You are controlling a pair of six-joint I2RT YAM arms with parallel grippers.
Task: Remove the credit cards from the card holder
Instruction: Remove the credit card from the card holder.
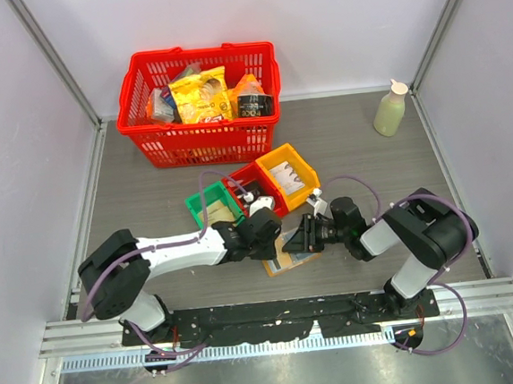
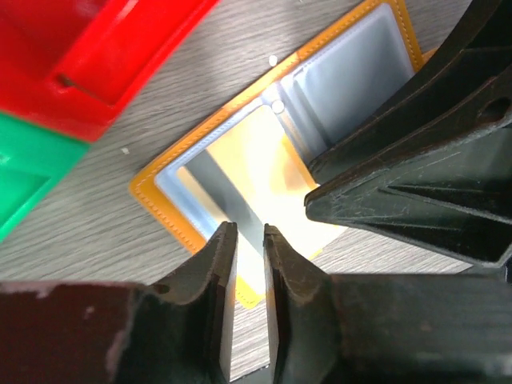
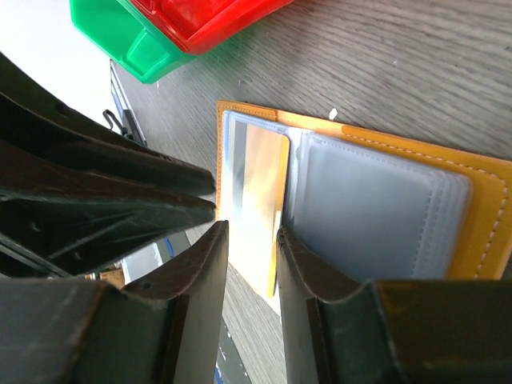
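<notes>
Where the two arms meet over the grey table (image 1: pixel 149 201), in front of the red basket (image 1: pixel 200 145) and the row of small bins (image 1: pixel 272 159), you have the card holder (image 2: pixel 152 194) lying open and flat, tan border up, its clear sleeves stacked on one half. On the other half one pale credit card (image 3: pixel 258 180) sits part-way out of its sleeve, one end projecting past the holder's rim. The left gripper (image 2: pixel 250 234) faces that end with its fingers a narrow slit apart; the right gripper (image 3: pixel 252 234) straddles the same card with a wider gap. In neither wrist view can you tell whether the pads actually bite. To do this step well, as judged from here: pin the holder with one gripper, close the other on the card's bare end only, never on the sleeve, and draw it out flat along the sleeve's opening, so that the holder neither lifts nor slides toward the bins.
</notes>
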